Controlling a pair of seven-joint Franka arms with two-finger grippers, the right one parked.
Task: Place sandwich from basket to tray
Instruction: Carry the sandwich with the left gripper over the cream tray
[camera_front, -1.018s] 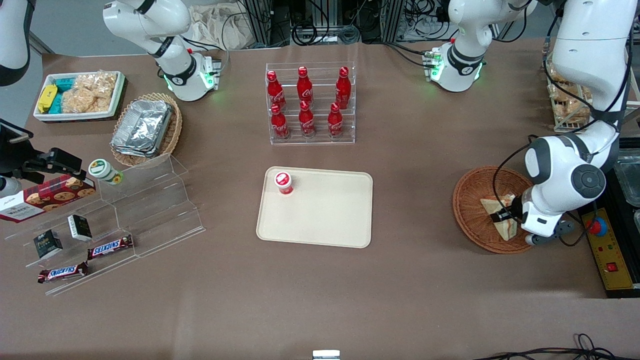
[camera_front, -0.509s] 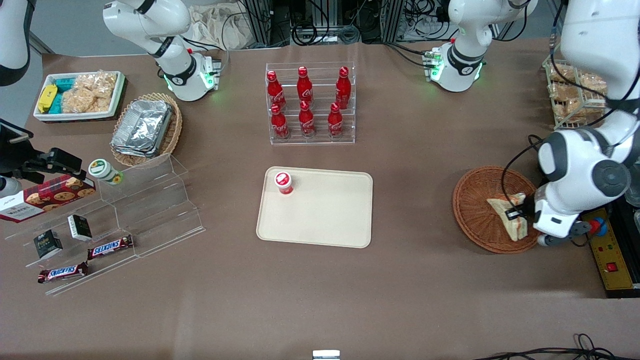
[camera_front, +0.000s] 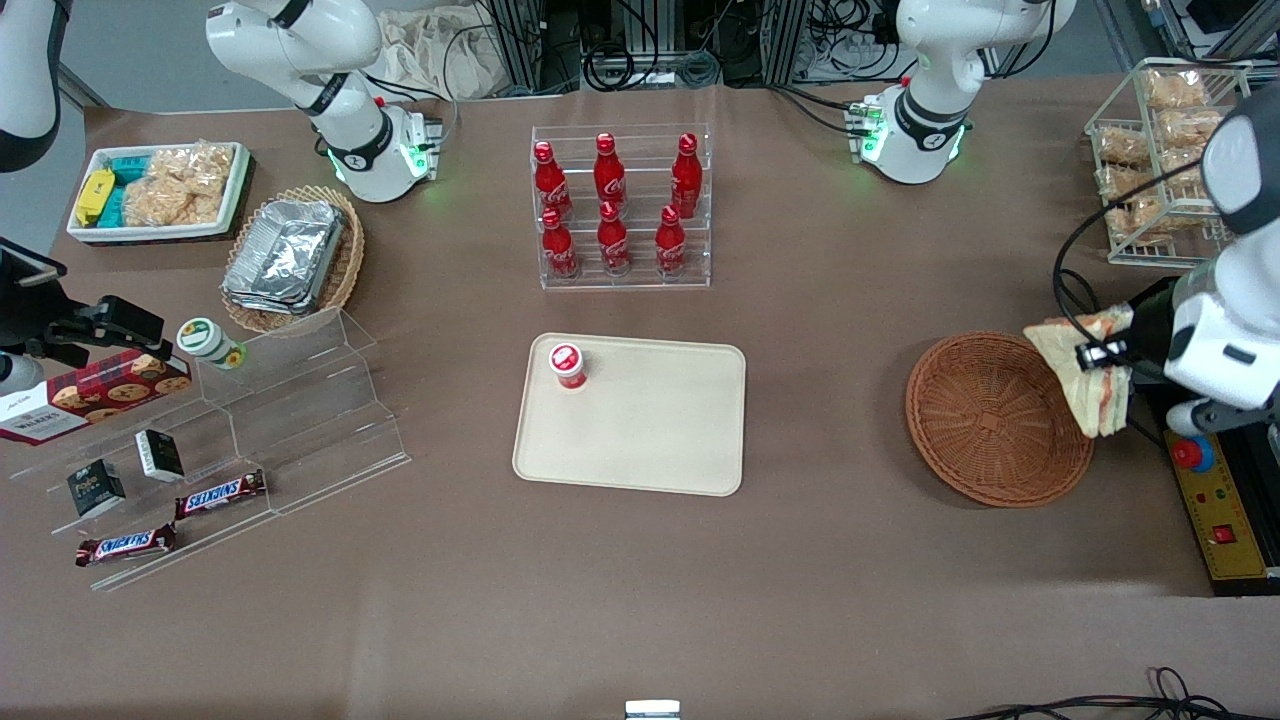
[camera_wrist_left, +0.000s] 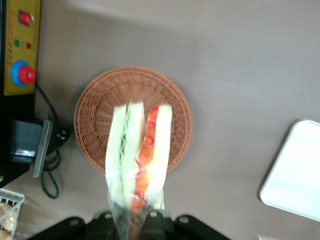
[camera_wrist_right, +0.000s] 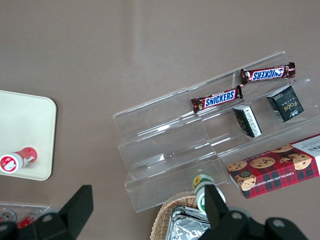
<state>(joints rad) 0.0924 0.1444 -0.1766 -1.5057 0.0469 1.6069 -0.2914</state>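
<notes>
Above the rim of the round reddish-brown wicker basket (camera_front: 996, 418), one triangular white-bread sandwich (camera_front: 1085, 375) hangs clamped in the left arm's gripper (camera_front: 1098, 352), toward the working arm's end of the table.

The basket holds nothing. Only the wrist view shows the sandwich's (camera_wrist_left: 138, 155) red and green layers; its fingers are mostly cut off. One cream-beige rectangular plastic tray (camera_front: 650, 420) lies well apart, carrying one small red-capped bottle (camera_front: 567, 365). Six red cola bottles (camera_front: 612, 205) stand in a clear rack.
</notes>
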